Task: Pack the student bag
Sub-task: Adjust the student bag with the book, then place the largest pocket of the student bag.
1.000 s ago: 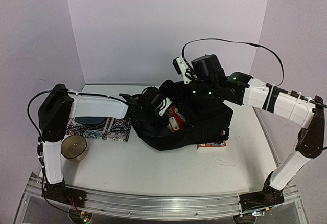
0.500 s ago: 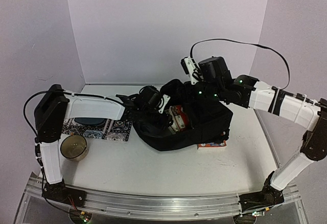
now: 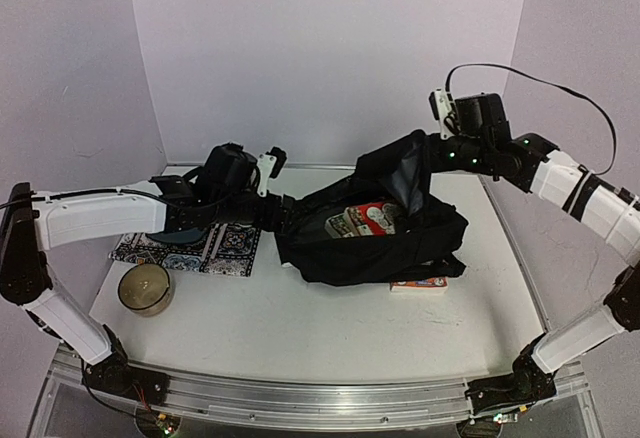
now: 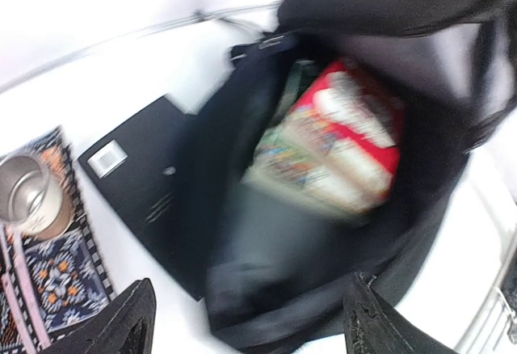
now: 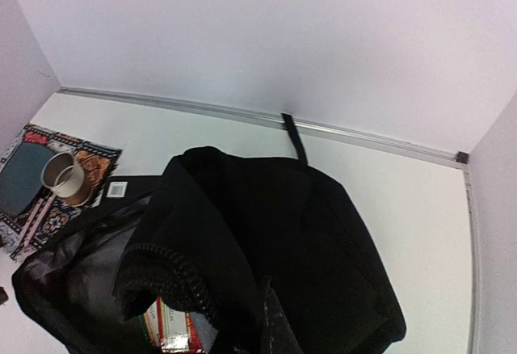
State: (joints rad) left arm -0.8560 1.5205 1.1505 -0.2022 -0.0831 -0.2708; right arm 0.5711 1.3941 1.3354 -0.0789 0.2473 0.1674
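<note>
currently: student bag [image 3: 370, 243], lying on the table [image 3: 300, 343] between both grippers, mouth open, red-and-white packet [image 3: 362, 221] inside. right gripper [image 3: 432, 150], above the bag's far edge, clamped on the lifted flap. left gripper [image 4: 246, 328], at the bag's left, fingers spread, holding nothing. risk, as judged: thin fabric slips from the pinch and the flap drops over the mouth; spread fingers could snag the rim. both wrist views show a black notebook [image 4: 141, 180] against the bag's left side; top view alone shows a book [image 3: 415, 284] under the bag's near right corner.

Pale lilac walls [image 3: 300, 48] (evenly lit) behind white table [image 3: 300, 328]
</note>
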